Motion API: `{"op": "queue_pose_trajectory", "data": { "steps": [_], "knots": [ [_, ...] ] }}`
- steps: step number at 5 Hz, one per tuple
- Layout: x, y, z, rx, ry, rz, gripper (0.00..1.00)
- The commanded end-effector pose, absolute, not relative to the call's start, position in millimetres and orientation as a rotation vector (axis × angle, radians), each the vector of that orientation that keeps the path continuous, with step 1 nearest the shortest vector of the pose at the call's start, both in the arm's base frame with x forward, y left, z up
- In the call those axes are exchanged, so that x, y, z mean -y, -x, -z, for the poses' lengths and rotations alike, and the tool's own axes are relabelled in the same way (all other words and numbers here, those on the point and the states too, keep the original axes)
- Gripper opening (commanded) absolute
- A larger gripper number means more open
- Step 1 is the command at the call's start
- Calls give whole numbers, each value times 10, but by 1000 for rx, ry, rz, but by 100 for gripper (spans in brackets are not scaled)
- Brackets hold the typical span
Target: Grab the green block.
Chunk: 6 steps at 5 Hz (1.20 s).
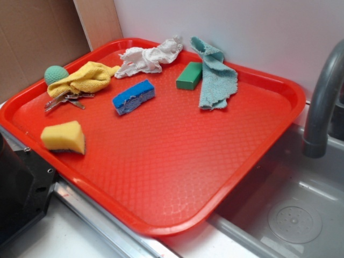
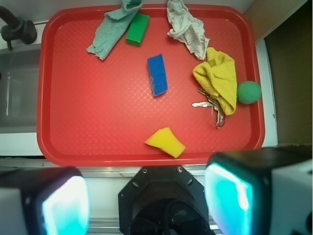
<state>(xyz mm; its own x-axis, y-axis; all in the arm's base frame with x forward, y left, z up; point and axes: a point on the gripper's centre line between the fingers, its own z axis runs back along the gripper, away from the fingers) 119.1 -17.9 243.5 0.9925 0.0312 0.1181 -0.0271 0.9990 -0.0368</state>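
Observation:
The green block (image 1: pixel 189 76) lies flat near the far edge of the red tray (image 1: pixel 177 177), touching the light-blue cloth (image 1: pixel 215 75) on its right. In the wrist view the green block (image 2: pixel 137 29) is at the top of the tray (image 2: pixel 98 122), far from my gripper (image 2: pixel 146 200). The gripper hangs high over the tray's near edge. Its teal pads (image 2: pixel 63 205) stand wide apart with nothing between them. The gripper does not show in the exterior view.
A blue sponge (image 1: pixel 133 97), a yellow sponge (image 1: pixel 63 137), a yellow cloth (image 1: pixel 86 78), a white rag (image 1: pixel 148 58), keys (image 1: pixel 64 100) and a teal ball (image 1: pixel 55 74) lie on the tray. A sink (image 1: pixel 290 215) and faucet (image 1: pixel 322 97) are at right.

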Motion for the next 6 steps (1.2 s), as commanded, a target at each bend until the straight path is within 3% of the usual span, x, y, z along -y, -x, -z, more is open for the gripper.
{"op": "queue_pose_trajectory", "data": {
  "steps": [1,2,3,5,6],
  "knots": [
    [179,-1191,-2435,119,35,-29,100],
    [92,-1691,-1935,188,-66,-151,100],
    [126,-2221,-1549,276,-10,-278,100],
    [38,-3228,-1010,311,-79,-365,100],
    [95,-3411,-848,300,-44,-286,100]
  ]
}}
